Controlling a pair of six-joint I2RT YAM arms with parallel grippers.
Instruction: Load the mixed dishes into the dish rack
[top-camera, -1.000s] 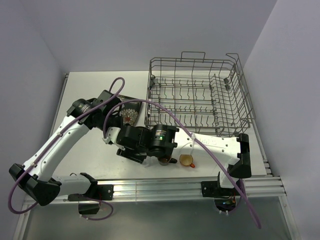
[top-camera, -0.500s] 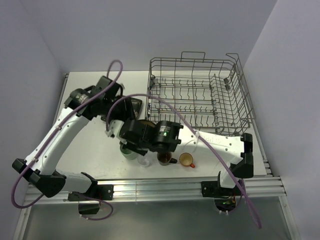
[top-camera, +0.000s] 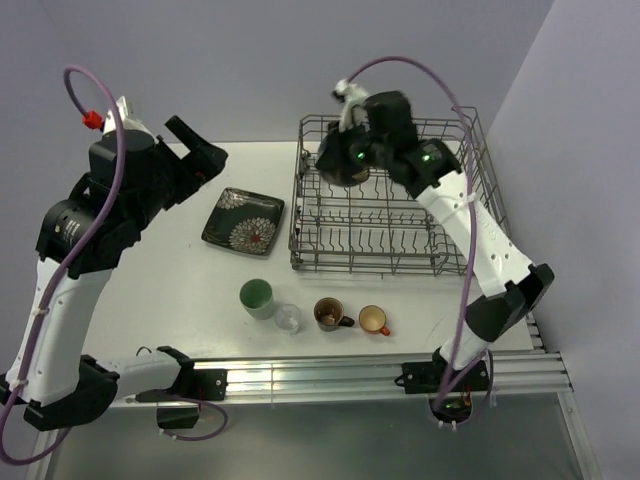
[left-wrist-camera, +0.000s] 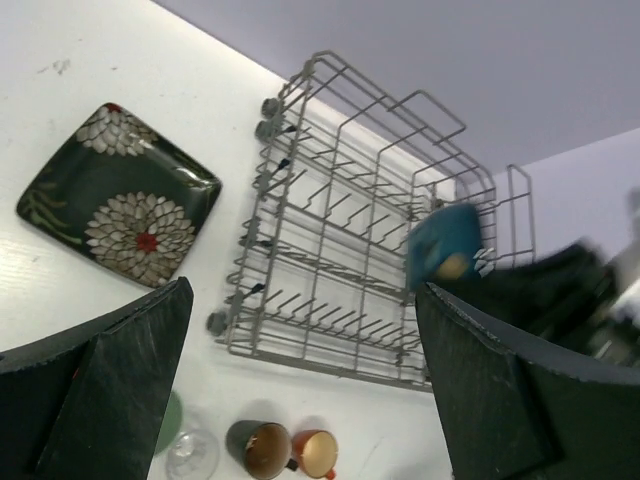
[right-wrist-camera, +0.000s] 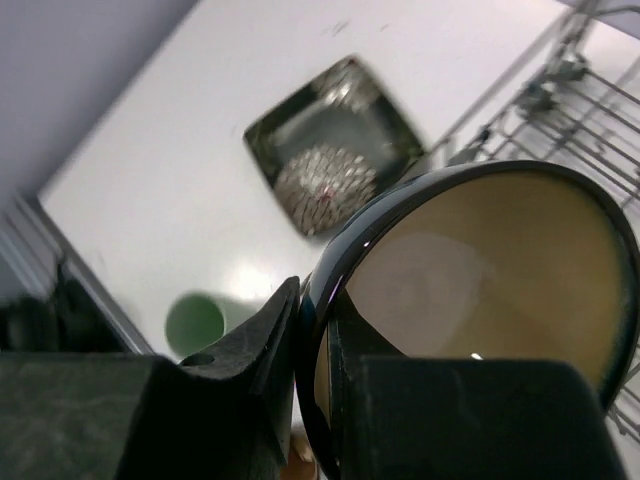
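My right gripper (right-wrist-camera: 322, 350) is shut on the rim of the tan-inside dark-blue bowl (right-wrist-camera: 480, 300), one finger inside and one outside. It holds the bowl (top-camera: 338, 165) in the air over the left rear part of the grey wire dish rack (top-camera: 400, 200). My left gripper (top-camera: 200, 148) is raised high at the left, open and empty. On the table lie the dark square flower plate (top-camera: 243, 221), the pale green cup (top-camera: 257, 297), the clear glass (top-camera: 288, 318), the dark brown mug (top-camera: 328, 313) and the orange mug (top-camera: 374, 320).
The rack (left-wrist-camera: 340, 250) has rows of upright tines and tall sides, and no dish stands in it. The cups and mugs stand in a row near the table's front edge, just ahead of the metal rail (top-camera: 320, 378). Walls close in the left, back and right.
My left gripper opened and rose up to the left. My right arm lifted the bowl from the front of the table to above the rack.
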